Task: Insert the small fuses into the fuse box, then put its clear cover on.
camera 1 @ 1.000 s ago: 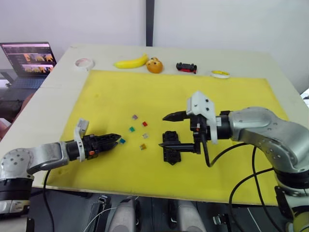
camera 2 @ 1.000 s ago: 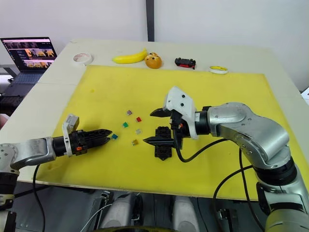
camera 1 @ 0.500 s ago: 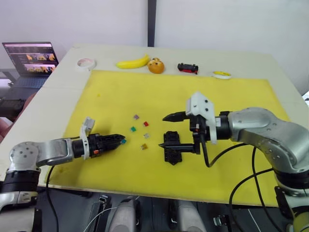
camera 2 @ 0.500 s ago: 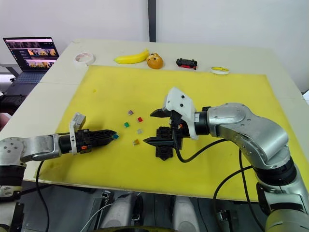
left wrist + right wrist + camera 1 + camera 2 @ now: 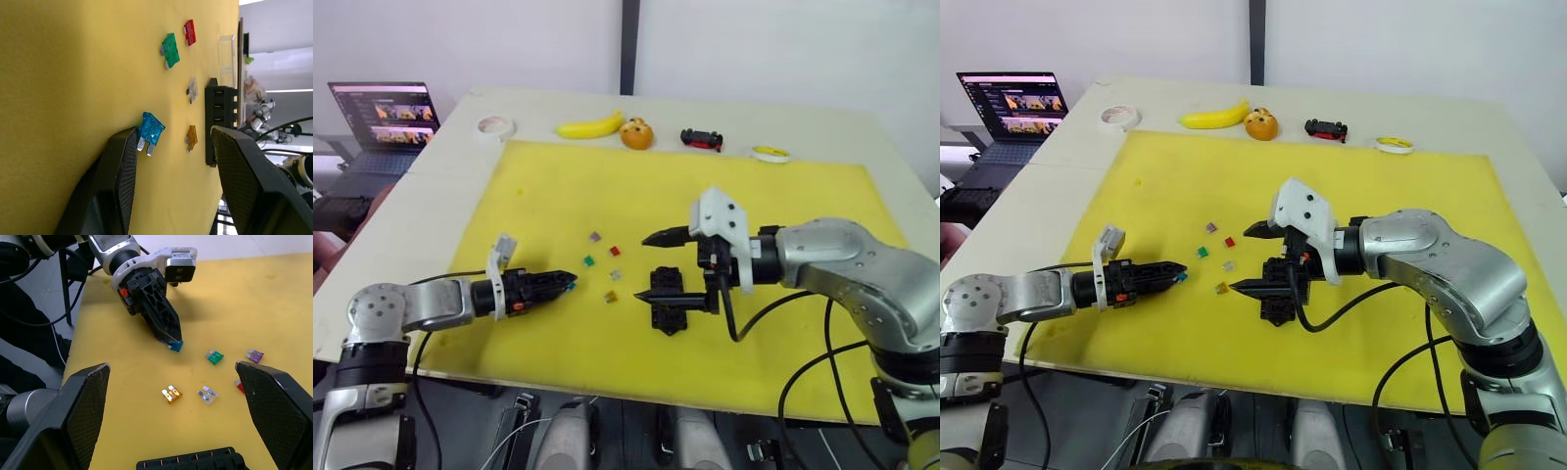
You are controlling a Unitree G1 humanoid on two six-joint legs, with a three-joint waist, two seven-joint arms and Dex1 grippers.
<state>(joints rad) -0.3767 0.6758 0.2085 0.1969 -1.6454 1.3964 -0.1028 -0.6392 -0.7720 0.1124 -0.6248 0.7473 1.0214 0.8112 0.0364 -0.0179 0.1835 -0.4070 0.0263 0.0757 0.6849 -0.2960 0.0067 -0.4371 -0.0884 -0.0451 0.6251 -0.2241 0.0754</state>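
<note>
- One blue fuse (image 5: 150, 132) touches a fingertip of the left gripper (image 5: 1167, 273), jaws spread; it could skid off.
- Right gripper (image 5: 654, 264) gapes over the fuse box (image 5: 667, 299), risking a knock.

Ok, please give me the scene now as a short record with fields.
left pincer: tip at the blue fuse
right pincer: open, at the fuse box
loose on the yellow mat: green fuse, red fuse, purple fuse, clear fuse, amber fuse
clear cover: on the mat, off the box
</note>
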